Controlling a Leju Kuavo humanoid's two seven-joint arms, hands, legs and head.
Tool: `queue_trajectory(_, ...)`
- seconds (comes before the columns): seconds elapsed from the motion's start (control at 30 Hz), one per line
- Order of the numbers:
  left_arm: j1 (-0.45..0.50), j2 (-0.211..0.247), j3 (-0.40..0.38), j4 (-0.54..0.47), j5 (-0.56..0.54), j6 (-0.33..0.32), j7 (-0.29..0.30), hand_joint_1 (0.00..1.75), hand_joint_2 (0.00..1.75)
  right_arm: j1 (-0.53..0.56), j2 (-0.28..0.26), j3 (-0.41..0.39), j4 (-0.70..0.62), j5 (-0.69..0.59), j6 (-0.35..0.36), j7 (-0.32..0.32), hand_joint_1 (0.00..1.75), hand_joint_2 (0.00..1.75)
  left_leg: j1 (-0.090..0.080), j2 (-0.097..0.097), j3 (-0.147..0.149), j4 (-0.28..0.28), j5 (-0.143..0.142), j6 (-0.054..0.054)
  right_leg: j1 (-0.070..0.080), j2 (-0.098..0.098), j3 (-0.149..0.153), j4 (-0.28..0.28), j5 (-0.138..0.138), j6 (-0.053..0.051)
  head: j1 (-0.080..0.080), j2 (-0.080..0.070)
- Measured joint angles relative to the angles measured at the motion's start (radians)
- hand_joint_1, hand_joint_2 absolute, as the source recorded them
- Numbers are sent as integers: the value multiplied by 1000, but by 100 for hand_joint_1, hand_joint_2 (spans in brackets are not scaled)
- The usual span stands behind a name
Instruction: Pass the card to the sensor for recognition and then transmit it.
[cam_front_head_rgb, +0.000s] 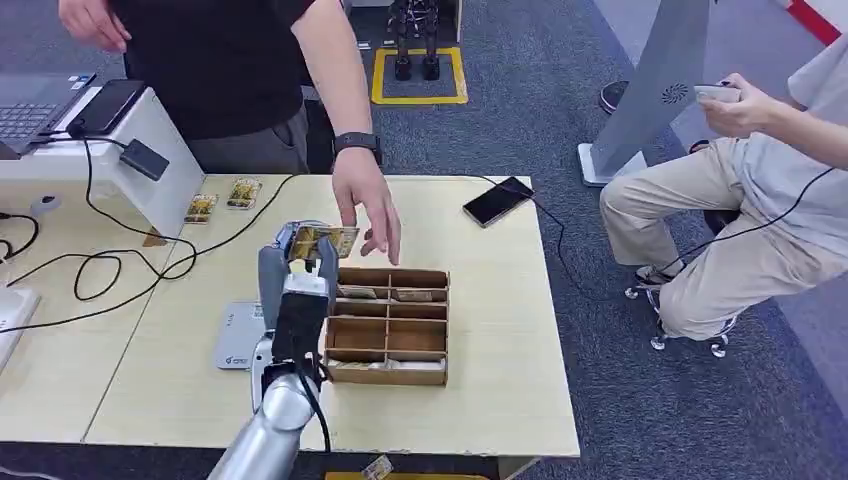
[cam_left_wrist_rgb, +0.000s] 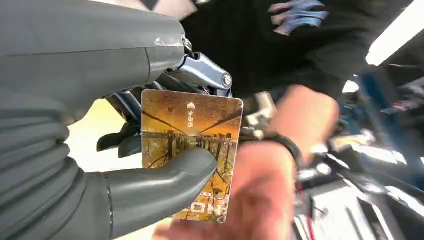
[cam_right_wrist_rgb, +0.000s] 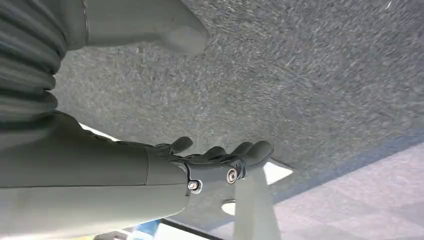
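Glossy rectangular card (cam_left_wrist_rgb: 192, 150) in left hand (cam_front_head_rgb: 300, 268), perhaps plastic.

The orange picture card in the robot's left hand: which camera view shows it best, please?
The left wrist view: the orange picture card faces the camera, pinched by the left hand. The head view shows it small and edge-tilted; the right wrist view faces carpet.

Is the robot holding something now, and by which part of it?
The left hand holds a yellow picture card, pinched across its middle between the thumb and the fingers behind it. The right hand holds nothing.
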Motion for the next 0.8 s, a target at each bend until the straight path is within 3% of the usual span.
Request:
queue_trajectory(0.23, -198, 12, 128, 242, 40, 46, 54, 175, 175, -15, 0, 0, 18, 42, 0, -19, 0, 175, 0, 0, 0, 0, 2, 1, 0, 0, 0, 0, 2, 0, 0, 0)
queue_trajectory(0.33, -267, 18, 173, 338, 1, 57, 72, 175, 175, -18, -1, 0, 35, 38, 0, -48, 0, 175, 0, 0, -1, 0, 3, 1, 0, 0, 0, 0, 2, 0, 0, 0)
queue_trajectory(0.37, -286, 20, 186, 364, -15, 58, 82, 166, 175, -19, -1, 0, 40, 39, 0, -52, 0, 175, 0, 0, -1, 0, 3, 1, 0, 0, 0, 0, 2, 0, 0, 0)
queue_trajectory(0.4, -303, 22, 195, 386, -31, 59, 93, 5, 175, -20, -1, 0, 43, 42, 0, -51, 0, 175, 0, 0, -1, 0, 3, 1, 0, 0, 0, 1, 2, 0, 0, 0)
queue_trajectory(0.53, -337, 29, 214, 451, -53, 60, 104, 0, 175, -25, -1, 0, 51, 48, 0, -50, 0, 175, 0, 0, -1, 0, 3, 1, 0, 0, 0, 1, 2, 0, 0, 0)
queue_trajectory(0.8, -338, 31, 256, 475, -55, 61, 82, 0, 175, -28, -1, 0, 58, 41, 0, -50, 0, 175, 0, 0, -1, 0, 3, 1, 0, 0, -1, 1, 2, 0, 0, 0)
